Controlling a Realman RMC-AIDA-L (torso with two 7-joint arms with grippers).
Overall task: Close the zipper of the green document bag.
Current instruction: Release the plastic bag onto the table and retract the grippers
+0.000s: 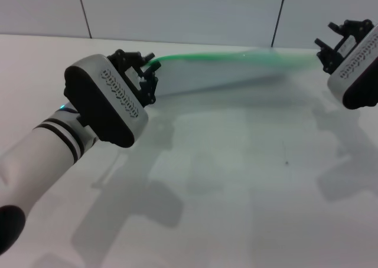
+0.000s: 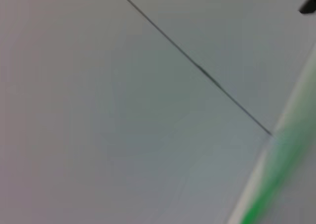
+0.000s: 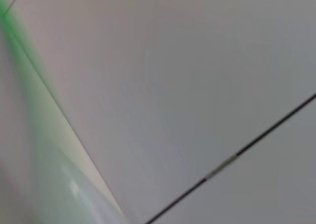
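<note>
The green document bag (image 1: 227, 73) hangs above the table, between my two grippers and blurred. Its zipper (image 1: 201, 56) runs as a bright green strip along the upper edge; the slider tab cannot be made out. At the bag's left end, where the green strip starts, my left gripper (image 1: 150, 70) is shut on it. My right gripper (image 1: 325, 46) has let go of the bag's right end at the far right. The left wrist view shows a blurred stretch of the zipper (image 2: 276, 179). In the right wrist view the zipper (image 3: 19, 31) and the translucent bag (image 3: 64, 184) appear close up.
Under the bag lies the white table (image 1: 236, 179), with the arms' shadows on it. A light panelled wall with dark seams (image 1: 277, 14) stands right behind the table's far edge.
</note>
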